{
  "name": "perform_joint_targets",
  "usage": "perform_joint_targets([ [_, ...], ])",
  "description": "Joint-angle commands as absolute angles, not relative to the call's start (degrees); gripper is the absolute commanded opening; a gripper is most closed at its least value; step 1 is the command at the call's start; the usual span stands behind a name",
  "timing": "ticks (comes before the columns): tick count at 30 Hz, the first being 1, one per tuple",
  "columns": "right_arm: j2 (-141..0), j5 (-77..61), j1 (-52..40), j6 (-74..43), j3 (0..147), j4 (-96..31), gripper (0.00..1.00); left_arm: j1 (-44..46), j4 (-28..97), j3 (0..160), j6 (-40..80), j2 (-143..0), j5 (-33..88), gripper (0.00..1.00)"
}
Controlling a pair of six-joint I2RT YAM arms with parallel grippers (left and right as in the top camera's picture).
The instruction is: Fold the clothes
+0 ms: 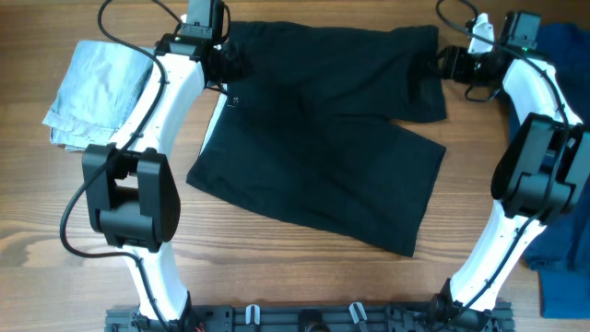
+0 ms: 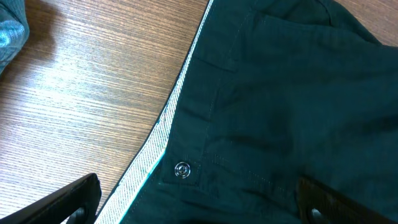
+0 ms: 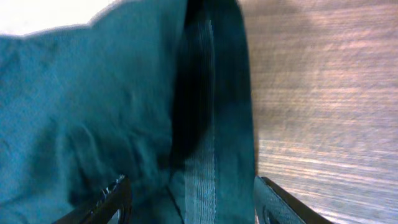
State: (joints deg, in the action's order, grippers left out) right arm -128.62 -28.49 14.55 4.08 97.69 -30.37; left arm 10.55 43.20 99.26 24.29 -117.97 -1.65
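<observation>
Evidently, the black shorts [image 1: 323, 138] are straddled at opposite edges by the left tool [image 2: 198, 186] and right tool [image 3: 193, 190], the left seen released, the right partly closed.

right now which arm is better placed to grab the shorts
right, probably: the right end effector is partly closed around a raised edge of the shorts; the left end effector is open over flat cloth

Our left arm [image 1: 175, 92] rises from its base, bends at the elbow and reaches toward the far side. The left fingers [image 2: 68, 199] are spread wide, angled downward. Our right arm [image 1: 530, 88] mirrors that pose, and the right fingers [image 3: 106, 202] stand apart too.
</observation>
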Motion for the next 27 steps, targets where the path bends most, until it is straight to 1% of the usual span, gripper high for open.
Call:
perform_joint_targets([
  [1, -127.57, -34.13, 13.50, 7.90, 92.88, -25.82, 0.62, 10.61, 43.05, 99.11, 24.84, -117.99, -1.37, 1.00],
  [3, -127.57, -36.75, 13.15, 9.02, 91.11, -22.98, 0.62, 10.61, 43.05, 99.11, 24.84, -117.99, -1.37, 1.00],
  [15, -127.66, -36.91, 10.81, 8.99, 84.82, -9.04, 0.64, 10.61, 43.05, 99.11, 24.84, -117.99, -1.37, 1.00],
  [23, -129.12, -34.76, 9.69, 8.67, 83.85, -5.91, 0.64, 10.61, 43.05, 99.11, 24.84, -117.99, -1.37, 1.00],
  [27, -129.93, -34.79, 9.58, 5.43, 83.88, -4.97, 0.64, 10.61, 43.05, 99.11, 24.84, -117.99, -1.37, 1.00],
])
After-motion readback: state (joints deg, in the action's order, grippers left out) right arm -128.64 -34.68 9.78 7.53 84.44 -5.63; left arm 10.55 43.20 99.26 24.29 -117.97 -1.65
